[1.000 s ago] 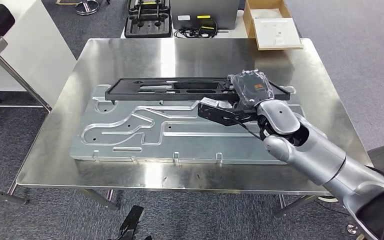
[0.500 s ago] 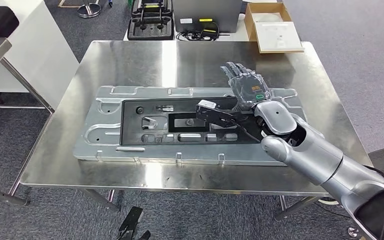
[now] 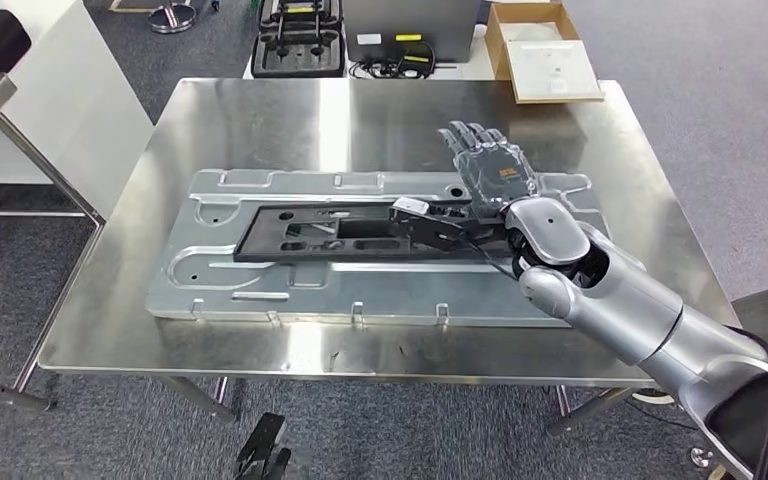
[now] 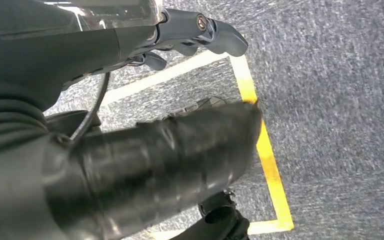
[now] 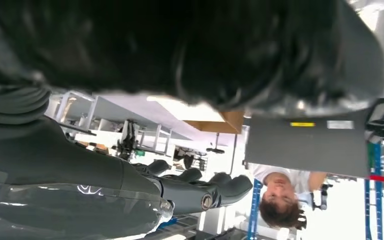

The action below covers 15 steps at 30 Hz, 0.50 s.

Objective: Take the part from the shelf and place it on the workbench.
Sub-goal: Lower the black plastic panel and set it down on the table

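I see the black part point(image 3: 350, 232) lying on the grey plate point(image 3: 260, 290) on the bench point(image 3: 260, 120), a little tilted, its right end under my right robot hand point(image 3: 490, 170). The fingers are spread apart and hold nothing; I think this lets the part settle. The left robot hand point(image 4: 195, 30) hangs over the floor, fingers curled, empty.
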Available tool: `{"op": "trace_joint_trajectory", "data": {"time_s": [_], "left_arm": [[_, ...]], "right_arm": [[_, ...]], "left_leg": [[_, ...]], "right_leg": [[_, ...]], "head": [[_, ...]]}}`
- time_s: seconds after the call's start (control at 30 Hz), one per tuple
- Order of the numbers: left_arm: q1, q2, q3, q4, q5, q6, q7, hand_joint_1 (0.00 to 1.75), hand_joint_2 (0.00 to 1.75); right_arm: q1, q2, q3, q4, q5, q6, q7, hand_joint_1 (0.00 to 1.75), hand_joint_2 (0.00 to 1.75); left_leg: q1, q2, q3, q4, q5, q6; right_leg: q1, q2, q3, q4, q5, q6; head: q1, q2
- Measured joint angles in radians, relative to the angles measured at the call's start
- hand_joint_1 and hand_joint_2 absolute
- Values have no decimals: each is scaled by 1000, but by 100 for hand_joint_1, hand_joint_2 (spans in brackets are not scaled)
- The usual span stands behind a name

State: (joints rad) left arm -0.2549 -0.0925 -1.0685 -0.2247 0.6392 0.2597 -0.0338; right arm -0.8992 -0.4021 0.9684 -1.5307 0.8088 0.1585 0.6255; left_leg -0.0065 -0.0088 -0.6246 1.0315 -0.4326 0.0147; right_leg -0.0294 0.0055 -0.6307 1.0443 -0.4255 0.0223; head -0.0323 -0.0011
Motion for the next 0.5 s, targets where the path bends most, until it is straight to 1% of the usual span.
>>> {"op": "trace_joint_trajectory", "data": {"time_s": [0.03,0.07,0.1,0.13,0.2,0.23,0.27,0.3,0.33,0.37,0.4,0.43,0.47,0.5], "left_arm": [[0,0,0,0,0,-1,-1,0,0],[0,0,0,0,0,-2,-2,0,0],[-1,0,0,0,0,-3,-3,0,0],[-2,-1,0,0,0,-3,-3,0,0],[-3,-1,0,0,1,-4,-3,0,0],[-2,-1,0,0,1,-5,-3,0,0],[-2,-1,0,0,2,-5,-2,0,0],[-2,-1,0,0,2,-5,-2,0,0],[-2,-1,0,0,2,-5,-2,0,0],[-3,-1,0,0,3,-5,-2,0,0],[-3,-1,0,0,3,-5,-2,0,0],[-3,-1,0,0,4,-5,-2,0,0],[-3,-1,0,0,4,-6,-2,0,0],[-3,-1,0,0,5,-6,-2,0,0]], "right_arm": [[0,0,1,0,-1,-1,-1,0,0],[0,0,2,0,-2,-2,-2,0,0],[0,1,2,0,-3,-4,-4,0,0],[0,1,2,0,-5,-5,-5,0,0],[1,1,2,0,-9,-7,-7,0,0],[1,1,3,0,-10,-7,-7,0,0],[2,1,3,0,-11,-7,-7,0,0],[2,1,3,0,-11,-8,-7,0,0],[2,2,3,0,-11,-8,-7,0,0],[1,3,3,0,-11,-9,-7,0,0],[0,4,3,0,-12,-12,-8,0,0],[-1,6,3,-1,-12,-15,-8,0,0],[-2,7,3,-2,-13,-20,-8,0,0],[-1,9,3,-2,-14,-24,-8,0,0]], "left_leg": [[1,0,0,-6,5,5],[3,2,1,-14,12,12],[5,3,2,-23,20,20],[6,5,1,-31,28,27],[3,6,-10,-33,38,36],[2,6,-18,-32,43,39],[0,6,-27,-29,49,40],[-1,6,-37,-27,54,40],[-2,5,-47,-23,59,38],[-2,5,-56,-17,64,36],[-3,5,-65,-11,68,32],[-4,4,-72,-6,73,28],[-5,3,-76,-3,78,22],[-5,3,-78,-4,86,17]], "right_leg": [[0,0,0,-4,3,6],[0,0,-1,-3,-3,11],[0,-1,-5,11,-21,14],[1,-1,-16,44,-53,15],[3,-2,-54,157,-132,14],[3,-2,-69,209,-159,15],[3,-2,-71,236,-167,15],[3,-2,-56,229,-159,16],[3,-2,-22,184,-137,16],[3,-3,22,119,-117,15],[5,-3,58,64,-101,14],[7,-3,82,24,-91,12],[10,-2,89,7,-88,9],[13,-2,84,8,-81,5]], "head": [[0,0],[1,0],[2,0],[3,0],[6,0],[6,0],[6,0],[6,0],[7,0],[7,0],[6,0],[7,0],[6,0],[6,0]]}}
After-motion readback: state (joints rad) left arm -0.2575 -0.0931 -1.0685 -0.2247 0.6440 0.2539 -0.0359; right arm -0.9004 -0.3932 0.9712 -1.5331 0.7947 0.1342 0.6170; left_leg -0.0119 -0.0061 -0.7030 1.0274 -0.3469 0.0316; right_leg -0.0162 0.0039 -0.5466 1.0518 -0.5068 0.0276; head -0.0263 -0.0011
